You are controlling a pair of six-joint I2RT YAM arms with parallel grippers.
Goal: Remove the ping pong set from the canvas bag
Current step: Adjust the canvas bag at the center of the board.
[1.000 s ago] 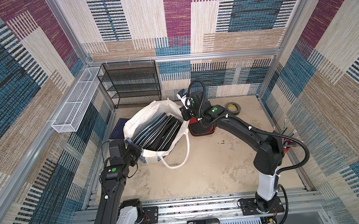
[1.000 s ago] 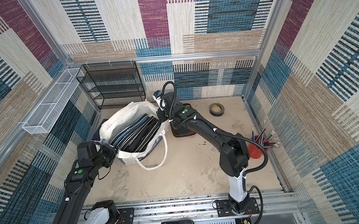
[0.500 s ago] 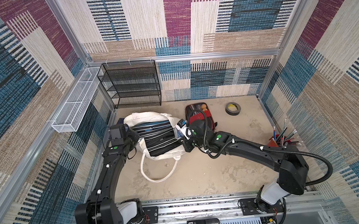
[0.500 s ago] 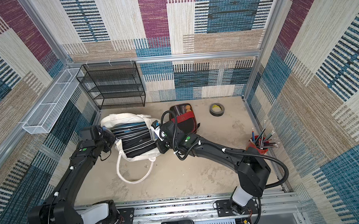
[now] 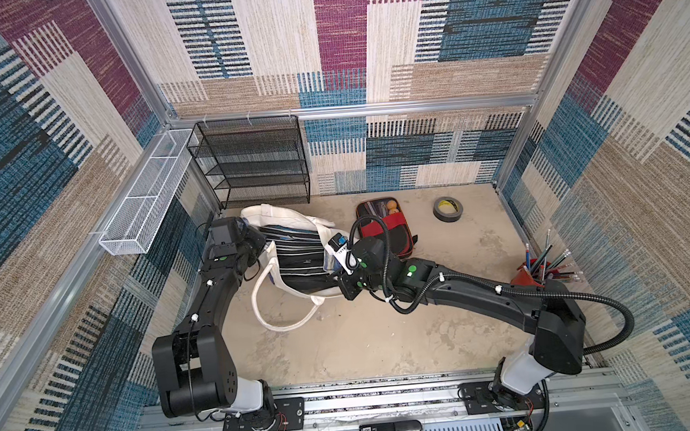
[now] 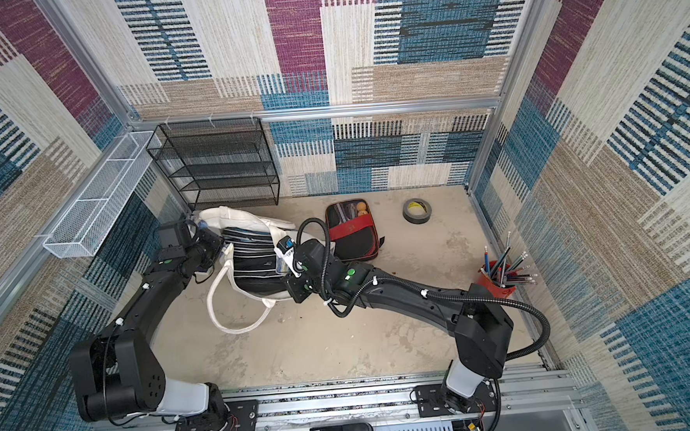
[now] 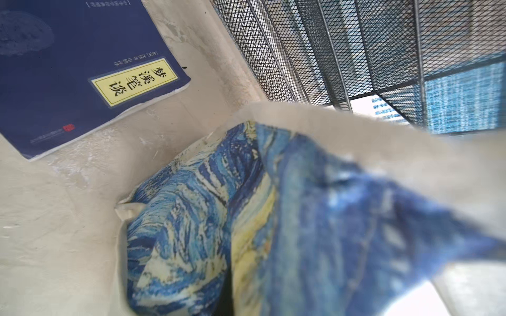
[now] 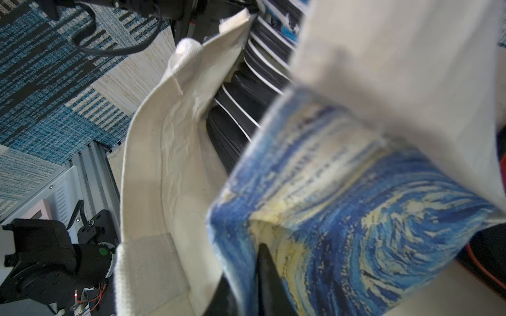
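The left end effector [image 5: 260,245] clamps the rim of the canvas bag [image 5: 278,216]; the right end effector [image 8: 243,264] has cloth between its fingers in the right wrist view, grip unclear. One ping pong set [image 5: 385,232] lies on the bench [image 5: 382,336] at the bag's 3 o'clock; one book [image 7: 68,68] shows only by left wrist

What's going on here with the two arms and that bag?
Two robot arms are handling the canvas bag. The left gripper is shut on its rim; the right gripper has the printed fabric between its jaws, though whether it grips is unclear. The ping pong set, a red-and-black case, lies on the table outside the bag, beside the right arm.
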